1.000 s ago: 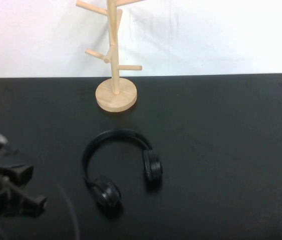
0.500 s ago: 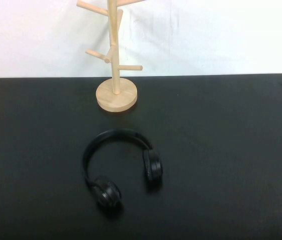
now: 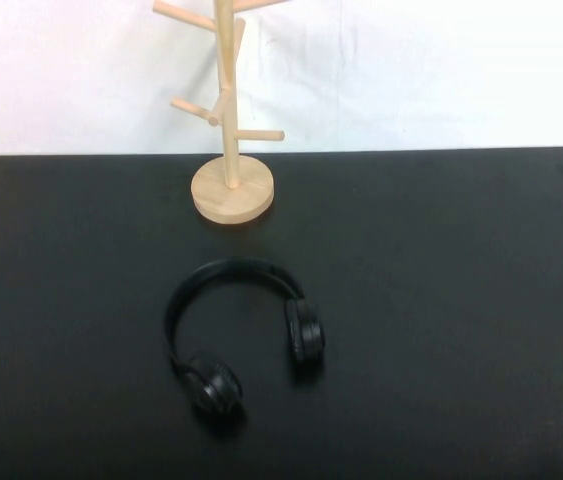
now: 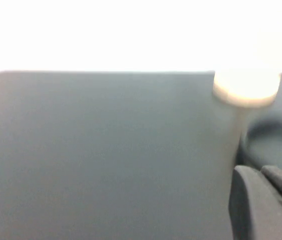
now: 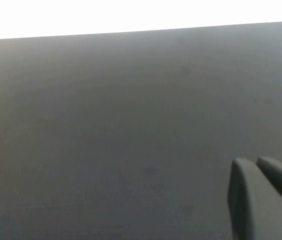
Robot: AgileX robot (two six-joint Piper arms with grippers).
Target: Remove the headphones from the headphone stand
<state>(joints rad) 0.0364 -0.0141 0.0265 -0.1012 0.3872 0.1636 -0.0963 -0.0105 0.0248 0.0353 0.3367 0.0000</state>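
The black headphones (image 3: 241, 335) lie flat on the black table (image 3: 441, 260), headband toward the back, both ear cups toward the front. The wooden headphone stand (image 3: 229, 120) stands upright behind them at the table's far edge, its pegs bare. In the left wrist view the stand's round base (image 4: 246, 89) and a blurred part of the headphones (image 4: 276, 132) show ahead. My left gripper (image 4: 260, 172) is shut and empty, low over the table, off the high view. My right gripper (image 5: 255, 162) is shut and empty over bare table, also off the high view.
A white wall (image 3: 411, 70) rises behind the table's far edge. Bare black tabletop lies on both sides of the headphones and stand.
My left arm, seen at the lower left of the high view a second ago, has drawn back out of that view. The headphones and stand have not moved.
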